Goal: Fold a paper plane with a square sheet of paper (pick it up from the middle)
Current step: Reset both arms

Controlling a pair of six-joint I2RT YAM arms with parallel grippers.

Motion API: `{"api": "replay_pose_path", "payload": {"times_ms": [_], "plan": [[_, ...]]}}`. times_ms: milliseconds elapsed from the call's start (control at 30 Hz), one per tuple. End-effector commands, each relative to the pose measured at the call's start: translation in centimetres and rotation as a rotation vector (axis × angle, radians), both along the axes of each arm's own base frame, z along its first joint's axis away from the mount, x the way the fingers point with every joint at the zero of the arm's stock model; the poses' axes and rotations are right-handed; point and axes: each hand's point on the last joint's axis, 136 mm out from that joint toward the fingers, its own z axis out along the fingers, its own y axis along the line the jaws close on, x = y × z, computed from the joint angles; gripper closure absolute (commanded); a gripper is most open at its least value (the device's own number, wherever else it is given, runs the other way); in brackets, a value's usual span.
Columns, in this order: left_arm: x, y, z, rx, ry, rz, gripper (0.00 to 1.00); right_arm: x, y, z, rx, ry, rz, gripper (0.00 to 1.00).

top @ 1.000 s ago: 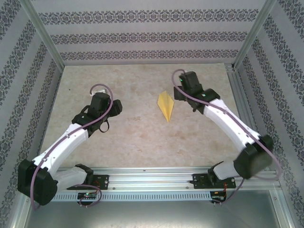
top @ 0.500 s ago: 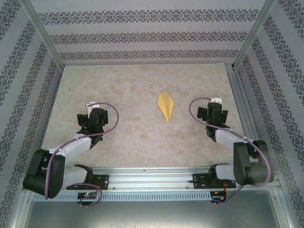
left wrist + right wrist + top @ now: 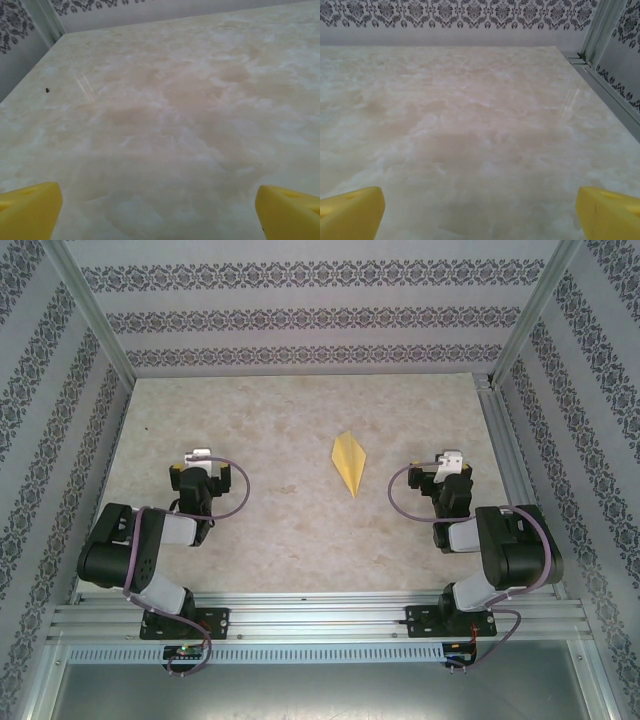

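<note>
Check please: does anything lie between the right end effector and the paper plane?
Nothing visible stands in the way. The right end effector is open, and the paper plane lies flat to its left. Between them is just the marbled surface of the table.

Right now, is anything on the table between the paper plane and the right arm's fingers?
No. The top view shows bare table between the paper plane and the open right fingers.

Paper plane (image 3: 350, 462) yellow; table (image 3: 280, 420) beige marbled; walls (image 3: 300, 315) grey damask stripes.
</note>
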Motion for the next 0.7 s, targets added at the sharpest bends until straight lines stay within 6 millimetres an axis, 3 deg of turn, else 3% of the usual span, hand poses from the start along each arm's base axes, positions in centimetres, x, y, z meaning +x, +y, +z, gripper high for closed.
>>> {"api": "replay_pose_path", "payload": {"times_ms": [0,667], "plan": [[1.40,-0.20,2.73,-0.052,-0.137,-0.025,0.00,1.55,-0.89,2.29,0.014,-0.053,-0.054,0.02],[1.60,-1.15,2.47,-0.060,-0.093,-0.084,0.00,1.58,-1.58,2.37,0.037,-0.060,-0.073,0.02]]}}
